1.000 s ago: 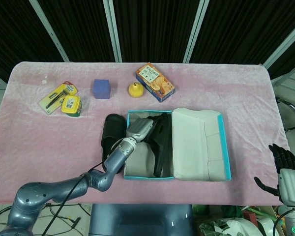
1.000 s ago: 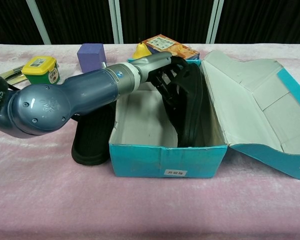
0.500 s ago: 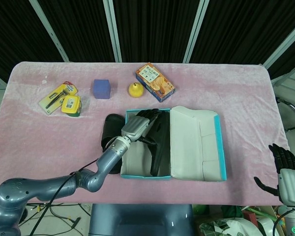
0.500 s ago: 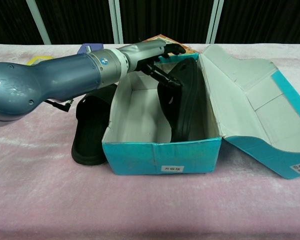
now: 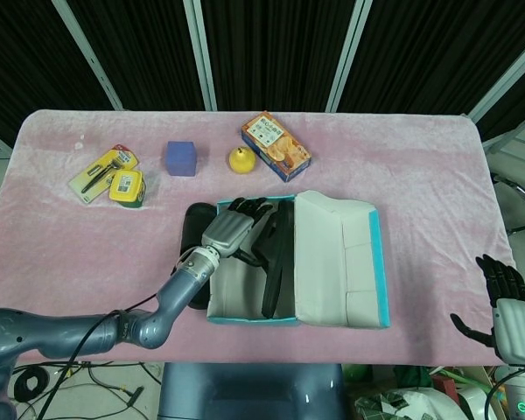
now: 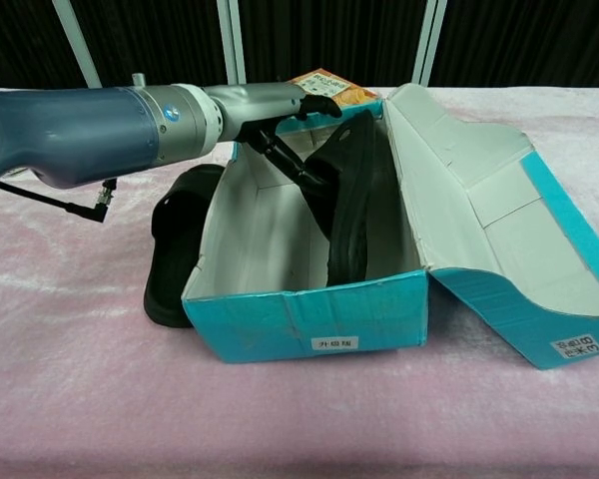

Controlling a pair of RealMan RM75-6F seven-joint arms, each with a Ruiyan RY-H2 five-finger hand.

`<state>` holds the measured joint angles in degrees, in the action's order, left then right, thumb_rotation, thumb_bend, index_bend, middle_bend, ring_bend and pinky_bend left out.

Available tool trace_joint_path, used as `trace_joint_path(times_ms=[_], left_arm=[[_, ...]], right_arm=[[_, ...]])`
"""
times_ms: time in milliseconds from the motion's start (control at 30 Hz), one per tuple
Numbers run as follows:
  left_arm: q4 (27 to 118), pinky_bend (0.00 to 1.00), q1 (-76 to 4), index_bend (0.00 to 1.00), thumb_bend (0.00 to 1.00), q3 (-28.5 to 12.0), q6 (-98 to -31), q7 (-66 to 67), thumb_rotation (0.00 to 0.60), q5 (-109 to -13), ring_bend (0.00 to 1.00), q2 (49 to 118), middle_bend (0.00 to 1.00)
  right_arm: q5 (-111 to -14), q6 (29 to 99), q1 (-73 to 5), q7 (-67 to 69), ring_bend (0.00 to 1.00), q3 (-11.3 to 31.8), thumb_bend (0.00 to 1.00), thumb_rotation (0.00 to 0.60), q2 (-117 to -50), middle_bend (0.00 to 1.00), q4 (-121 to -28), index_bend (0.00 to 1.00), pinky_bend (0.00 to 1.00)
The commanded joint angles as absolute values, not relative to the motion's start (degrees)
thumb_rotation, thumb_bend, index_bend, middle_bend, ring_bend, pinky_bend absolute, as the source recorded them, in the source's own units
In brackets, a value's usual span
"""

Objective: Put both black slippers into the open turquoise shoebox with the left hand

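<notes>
At centre frame, the robot's left hand [image 5: 232,229] reaches over the near-left wall of the open turquoise shoebox [image 5: 378,280], its dark fingers [image 6: 280,155] open at the upper edge of one black slipper [image 6: 354,215] that stands on its side inside the box, leaning against the right-hand wall by the hinged lid. The second black slipper [image 6: 175,244] lies flat on the pink-covered counter [image 5: 437,184], just outside the box's left wall and partly hidden by the arm in the head view. The right hand [image 5: 507,302] hangs at the lower right of the frame, fingers apart and holding nothing. Both slippers look light and rubbery, likely to flex and to grip rather than slide; the strap or the stiffer sole rim seems the surest place to take hold. The cardboard box appears light enough to shift when nudged.
</notes>
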<state>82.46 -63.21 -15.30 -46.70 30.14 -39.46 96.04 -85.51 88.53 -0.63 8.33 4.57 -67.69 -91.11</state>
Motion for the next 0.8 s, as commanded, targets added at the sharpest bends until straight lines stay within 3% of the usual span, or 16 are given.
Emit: trace_joint_path(times_ms=[33,200,367,533,633,800], left_arm=[[80.8,0.0,-65.9,0.0,0.0,-14.6,-47.3,33.2,0.356,-34.4,0.0,97.9,0.0],[81.2,0.0,-66.9,0.0,0.0,-14.9,-46.8,33.7,0.301,-30.5,0.0,97.6,0.0],[82.6,0.0,-67.9,0.0,0.0,-14.7,-47.0,35.0,0.017,-28.1,0.0,96.3,0.0],[84.4,0.0,-67.0,0.0,0.0,-15.8,-49.8,31.9,0.0,-32.0,0.0,95.9,0.0],[84.6,0.0,-65.8,0.0,0.0,-14.2,-51.5,30.8,0.0,-39.1,0.0,95.3,0.0],[85.7,0.0,-66.1,0.0,0.0,-12.6,-52.0,33.3,0.0,-40.7,0.0,93.8,0.0]], right_arm=[[-85.5,88.7,-0.5,8.5,0.0,4.5,0.11,0.6,-67.7,0.05,-91.0,0.05,0.0],[-85.6,88.9,-0.3,8.7,0.0,4.5,0.11,0.6,-67.6,0.05,-91.0,0.05,0.0],[-85.6,88.7,-0.4,8.6,0.0,4.5,0.11,0.6,-67.8,0.05,-91.0,0.05,0.0],[-85.9,88.9,-0.4,8.4,0.0,4.5,0.11,0.6,-67.8,0.05,-91.2,0.05,0.0],[-85.9,89.2,-0.2,8.6,0.0,4.4,0.11,0.6,-67.8,0.05,-91.1,0.05,0.0],[-86.0,89.3,-0.2,8.7,0.0,4.4,0.11,0.6,-68.0,0.05,-91.0,0.05,0.0]])
